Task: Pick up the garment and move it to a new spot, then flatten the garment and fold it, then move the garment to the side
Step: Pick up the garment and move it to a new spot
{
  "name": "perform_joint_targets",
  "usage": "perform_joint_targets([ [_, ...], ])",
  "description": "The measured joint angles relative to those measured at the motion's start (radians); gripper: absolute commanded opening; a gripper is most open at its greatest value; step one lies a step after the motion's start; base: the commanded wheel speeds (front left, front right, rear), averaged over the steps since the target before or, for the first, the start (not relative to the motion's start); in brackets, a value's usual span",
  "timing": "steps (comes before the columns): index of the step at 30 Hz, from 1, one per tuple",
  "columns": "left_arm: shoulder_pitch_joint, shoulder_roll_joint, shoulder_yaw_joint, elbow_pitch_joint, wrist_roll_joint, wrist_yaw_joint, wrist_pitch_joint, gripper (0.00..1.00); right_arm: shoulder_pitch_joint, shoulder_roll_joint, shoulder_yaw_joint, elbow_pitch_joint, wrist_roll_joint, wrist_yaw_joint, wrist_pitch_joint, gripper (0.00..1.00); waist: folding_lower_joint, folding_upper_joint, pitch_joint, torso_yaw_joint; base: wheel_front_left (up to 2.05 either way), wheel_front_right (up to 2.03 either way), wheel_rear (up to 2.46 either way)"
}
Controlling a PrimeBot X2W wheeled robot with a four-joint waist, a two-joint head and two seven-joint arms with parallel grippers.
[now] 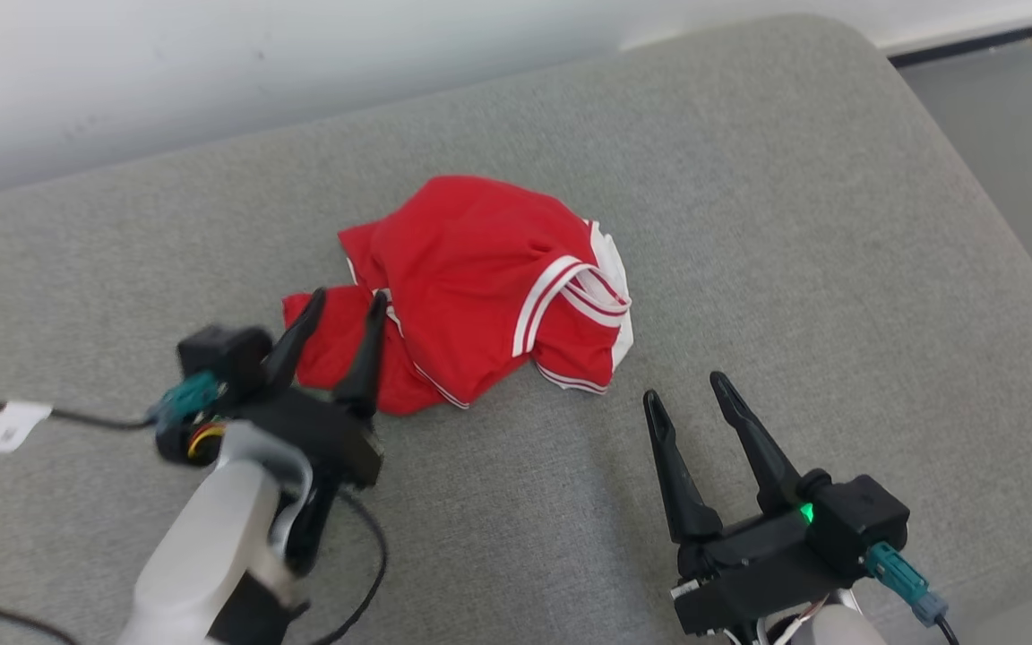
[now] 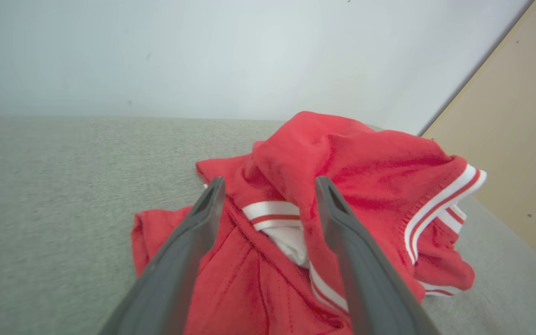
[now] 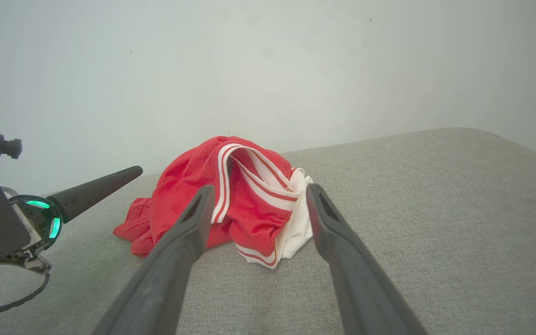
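Because the garment (image 1: 471, 278) is a crumpled heap of thin red cloth with white-striped trim, expect it to be light and limp. It will probably slide on the grey upholstered surface (image 1: 794, 224) and will hold no shape when lifted. The heap lies directly ahead of the left tool (image 1: 348, 297), whose fingertips overlap its near lobe; whether they touch the cloth cannot be told. It also lies ahead and to the left of the right tool (image 1: 684, 385), just beyond its tips. Both tools stand with fingers apart, and neither is clamped on cloth. The garment is not yet flat.

For spreading, take hold at the edges:
- The striped hem (image 1: 545, 303) ahead of the right tool offers a doubled, firmer rim.
- The red flap (image 1: 323, 345) at the left tool gives the opposite end.

Pinch few layers, since a bunched grip is likely to drag the whole heap.
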Motion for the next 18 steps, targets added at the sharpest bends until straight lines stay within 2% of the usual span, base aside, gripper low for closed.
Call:
perform_joint_targets([
  [4,0.082,0.031,0.026,-0.045,0.002,0.008,-0.027,1.0,0.025,-0.006,0.002,0.004,0.0,0.0,0.0,1.0,-0.0002,0.0,-0.034,0.016,0.0,0.0,0.0],
  [8,0.208,0.06,0.069,-0.147,0.021,0.026,-0.034,1.0,0.048,-0.018,0.007,0.009,0.001,0.0,0.0,1.0,-0.0002,0.0,-0.081,0.044,0.0,0.0,0.0],
  [12,0.344,0.058,0.158,-0.281,0.023,0.023,-0.037,1.0,0.078,-0.024,-0.004,0.014,0.002,0.0,0.0,1.0,-0.0002,0.0,-0.124,0.08,0.0,0.0,0.0],
  [18,0.529,0.052,0.277,-0.431,0.094,0.027,-0.037,1.0,0.097,-0.023,-0.016,0.008,0.01,0.0,0.0,1.0,-0.0003,-0.0002,-0.181,0.134,0.0,0.0,0.0],
])
